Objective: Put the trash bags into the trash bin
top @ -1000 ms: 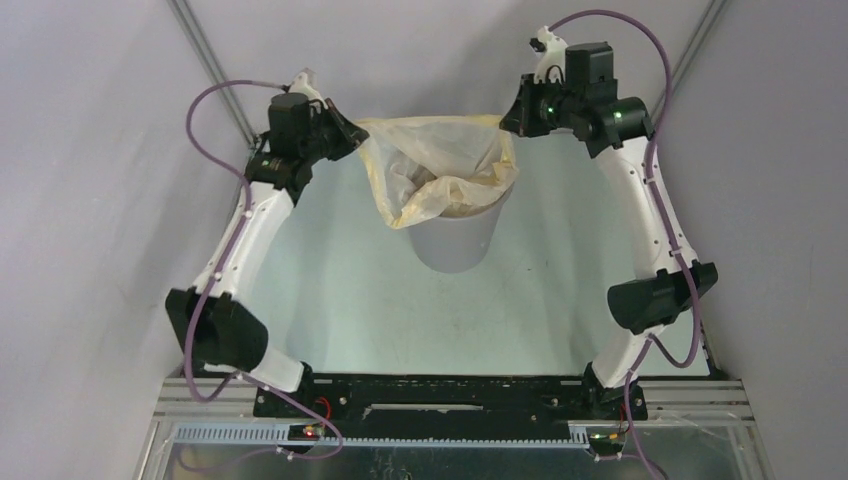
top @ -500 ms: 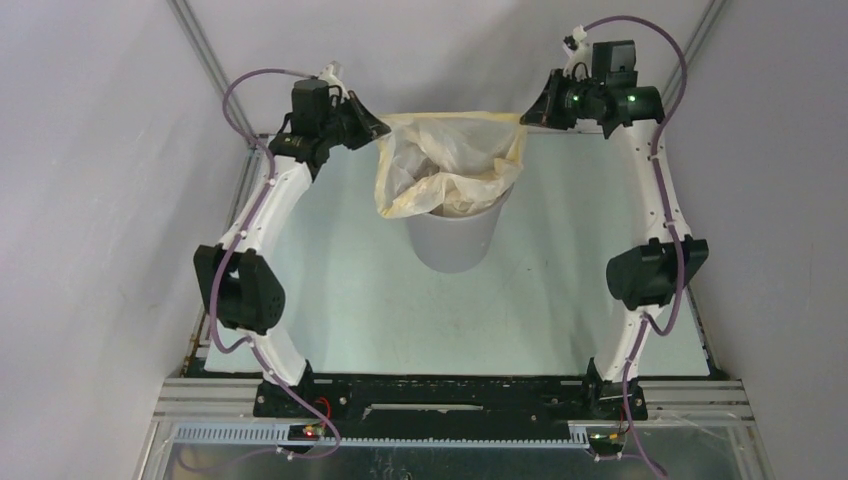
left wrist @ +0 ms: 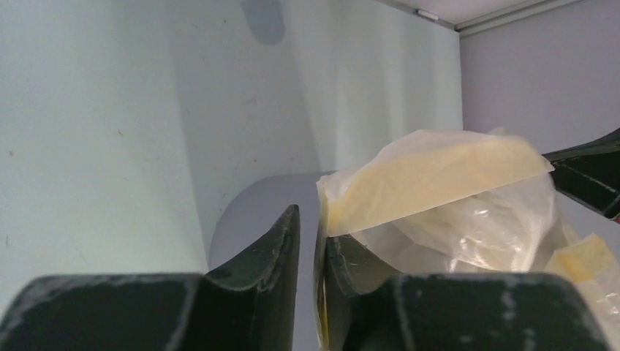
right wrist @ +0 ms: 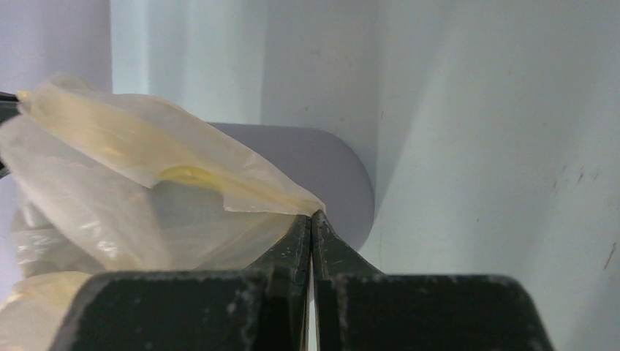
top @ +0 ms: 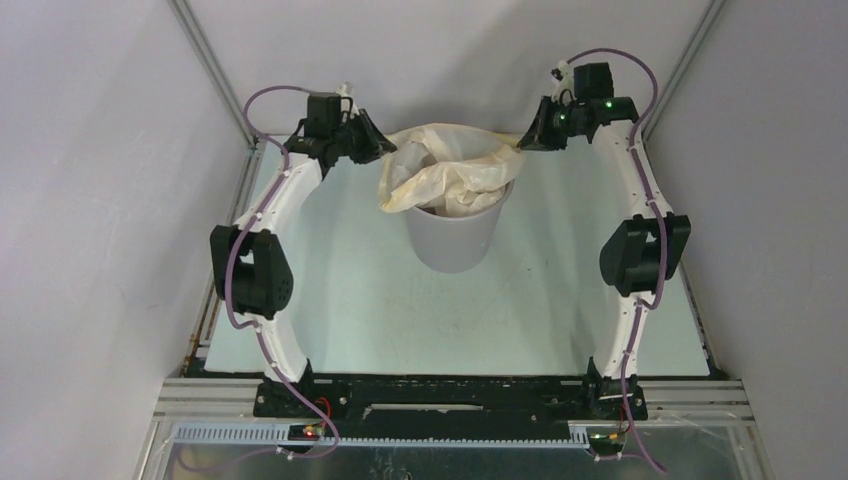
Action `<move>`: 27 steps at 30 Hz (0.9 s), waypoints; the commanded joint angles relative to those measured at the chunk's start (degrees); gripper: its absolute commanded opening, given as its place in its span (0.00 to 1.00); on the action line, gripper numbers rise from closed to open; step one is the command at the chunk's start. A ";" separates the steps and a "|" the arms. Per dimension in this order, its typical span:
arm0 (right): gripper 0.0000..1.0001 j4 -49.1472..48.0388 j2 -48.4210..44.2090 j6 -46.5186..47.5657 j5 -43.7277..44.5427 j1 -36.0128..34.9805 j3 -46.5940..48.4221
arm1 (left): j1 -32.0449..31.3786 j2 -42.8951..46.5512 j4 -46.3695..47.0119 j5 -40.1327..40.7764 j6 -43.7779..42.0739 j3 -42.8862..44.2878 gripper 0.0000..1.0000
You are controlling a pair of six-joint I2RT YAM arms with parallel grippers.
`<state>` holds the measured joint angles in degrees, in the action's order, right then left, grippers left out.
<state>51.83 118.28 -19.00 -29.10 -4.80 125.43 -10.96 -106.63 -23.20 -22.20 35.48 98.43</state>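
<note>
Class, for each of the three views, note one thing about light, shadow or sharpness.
Top view: soft, even light, all sharp, no glare on the table. Left wrist view: the left tool is dark against the bright table, while the bag glows translucent. Right wrist view: a shadow band runs up the table beyond the bin.

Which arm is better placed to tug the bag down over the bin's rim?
Probably left: the left gripper is open at the trash bag where it already drapes outside the rim of the trash bin; the right gripper side seems to stop there.
</note>
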 commanded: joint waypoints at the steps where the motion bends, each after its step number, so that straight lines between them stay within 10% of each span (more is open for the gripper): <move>1: 0.00 -2.17 -4.63 1.03 1.16 -0.55 -5.76 | 0.24 0.68 0.53 -1.77 -0.65 -3.28 0.28; 7: 0.02 -0.77 -9.20 2.21 4.80 -0.88 -5.12 | 0.24 4.35 0.53 0.67 -1.37 -5.15 0.45; 18: 0.48 3.60 -18.44 7.04 15.08 -4.55 -3.30 | 0.09 17.44 -3.85 9.06 -4.66 -5.00 0.80; 27: 0.62 4.14 -24.70 8.86 23.08 -17.79 -6.02 | -7.10 29.06 -7.13 15.52 -12.82 -7.62 0.78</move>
<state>55.88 97.17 -11.94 -11.92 -16.80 120.25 -13.26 -82.83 -28.71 -10.07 29.17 92.18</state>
